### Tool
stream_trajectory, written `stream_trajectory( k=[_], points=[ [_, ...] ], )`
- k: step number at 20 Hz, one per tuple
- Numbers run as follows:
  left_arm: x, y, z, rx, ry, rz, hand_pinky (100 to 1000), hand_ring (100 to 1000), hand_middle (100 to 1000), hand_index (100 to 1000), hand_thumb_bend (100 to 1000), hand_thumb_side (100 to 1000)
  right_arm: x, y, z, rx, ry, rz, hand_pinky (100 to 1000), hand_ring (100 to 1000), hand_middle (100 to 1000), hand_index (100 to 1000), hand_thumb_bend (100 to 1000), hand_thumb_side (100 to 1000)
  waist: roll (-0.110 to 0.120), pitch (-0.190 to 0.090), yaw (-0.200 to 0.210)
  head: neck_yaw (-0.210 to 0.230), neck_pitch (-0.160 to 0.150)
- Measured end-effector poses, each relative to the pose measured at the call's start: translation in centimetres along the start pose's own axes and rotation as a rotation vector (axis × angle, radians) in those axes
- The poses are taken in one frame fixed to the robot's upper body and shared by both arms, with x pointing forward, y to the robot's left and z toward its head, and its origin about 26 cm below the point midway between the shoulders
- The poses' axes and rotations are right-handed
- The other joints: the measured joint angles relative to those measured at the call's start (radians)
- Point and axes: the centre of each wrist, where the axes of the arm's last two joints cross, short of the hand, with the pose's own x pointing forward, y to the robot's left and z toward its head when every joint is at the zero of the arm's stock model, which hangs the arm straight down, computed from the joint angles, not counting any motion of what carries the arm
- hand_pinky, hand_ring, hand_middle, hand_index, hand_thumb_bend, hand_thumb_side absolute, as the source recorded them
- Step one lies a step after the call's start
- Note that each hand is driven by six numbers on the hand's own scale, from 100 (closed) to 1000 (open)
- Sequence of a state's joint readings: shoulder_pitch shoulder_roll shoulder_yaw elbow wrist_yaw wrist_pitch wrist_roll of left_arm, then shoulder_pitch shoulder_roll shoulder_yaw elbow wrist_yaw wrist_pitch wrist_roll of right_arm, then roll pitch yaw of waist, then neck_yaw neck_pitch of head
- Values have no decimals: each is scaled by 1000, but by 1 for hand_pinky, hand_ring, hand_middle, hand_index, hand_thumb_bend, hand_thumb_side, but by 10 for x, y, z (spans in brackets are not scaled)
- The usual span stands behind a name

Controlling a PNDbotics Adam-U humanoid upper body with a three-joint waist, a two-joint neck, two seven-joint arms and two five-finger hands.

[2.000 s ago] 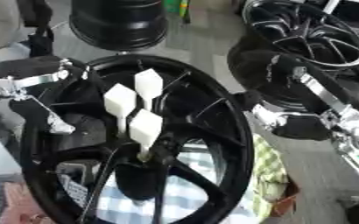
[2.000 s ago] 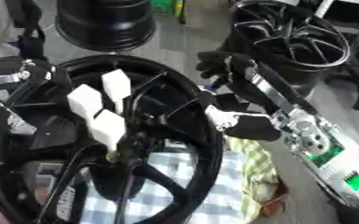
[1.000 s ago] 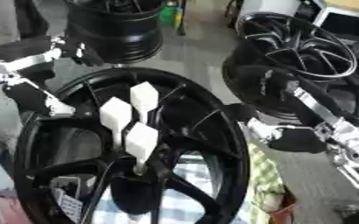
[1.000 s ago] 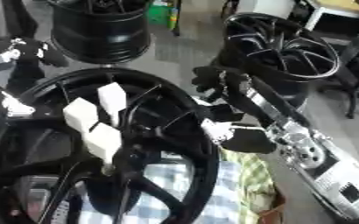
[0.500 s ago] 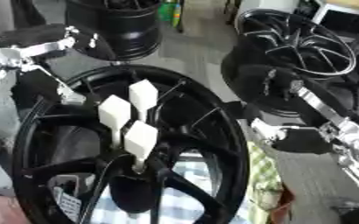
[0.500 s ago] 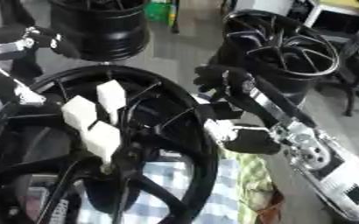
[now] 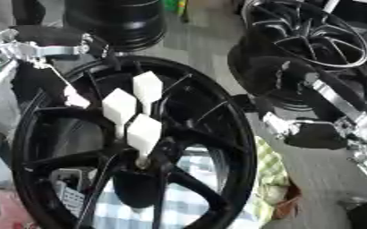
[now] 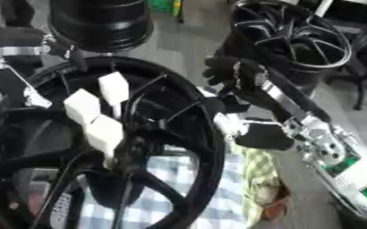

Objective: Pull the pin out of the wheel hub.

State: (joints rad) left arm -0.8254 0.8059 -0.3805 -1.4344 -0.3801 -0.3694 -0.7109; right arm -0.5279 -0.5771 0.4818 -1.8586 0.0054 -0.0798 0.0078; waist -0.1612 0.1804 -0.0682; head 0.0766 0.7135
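A large black spoked wheel hub [image 7: 218, 129] lies flat in front of me. Three white block-headed pins [image 7: 136, 114] stand upright near its centre, with nothing touching them. My left hand [image 7: 92, 44] hovers over the hub's far-left rim. One slim straight finger with a pale tip [image 7: 73, 100] points down inside the rim, and the hand holds nothing. My right hand [image 8: 226, 74] is a dark blurred shape just outside the hub's right rim, level with the pins and well apart from them.
A black wheel [image 7: 112, 20] stands behind the hub and another spoked one [image 7: 308, 31] at the back right. Blue-checked cloth [image 7: 190, 201] and a yellow-green rag [image 7: 273, 179] lie under the hub's near right side. Grey floor shows on the right.
The whole picture has shifted, so my head has moved. My left arm has moved a little over the hub's far-left rim. The pins and my right hand look unmoved.
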Motion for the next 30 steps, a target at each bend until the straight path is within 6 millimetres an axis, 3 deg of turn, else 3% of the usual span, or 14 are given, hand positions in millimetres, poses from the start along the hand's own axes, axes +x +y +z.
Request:
stream_trajectory(
  k=[13, 30],
  points=[
    [-4, -6, -1, -59, 17, 47, 796, 772, 748, 837, 520, 438, 0, 0, 0, 2, -6, -1, 672, 776, 768, 909, 100, 287, 3, 5, 5, -1, 23],
    [-2, -7, -5, -58, -16, 83, 798, 784, 768, 851, 558, 477, -4, 1, 2, 0, 0, -10, 671, 776, 768, 909, 100, 288, 3, 7, 7, -2, 33]
  ],
)
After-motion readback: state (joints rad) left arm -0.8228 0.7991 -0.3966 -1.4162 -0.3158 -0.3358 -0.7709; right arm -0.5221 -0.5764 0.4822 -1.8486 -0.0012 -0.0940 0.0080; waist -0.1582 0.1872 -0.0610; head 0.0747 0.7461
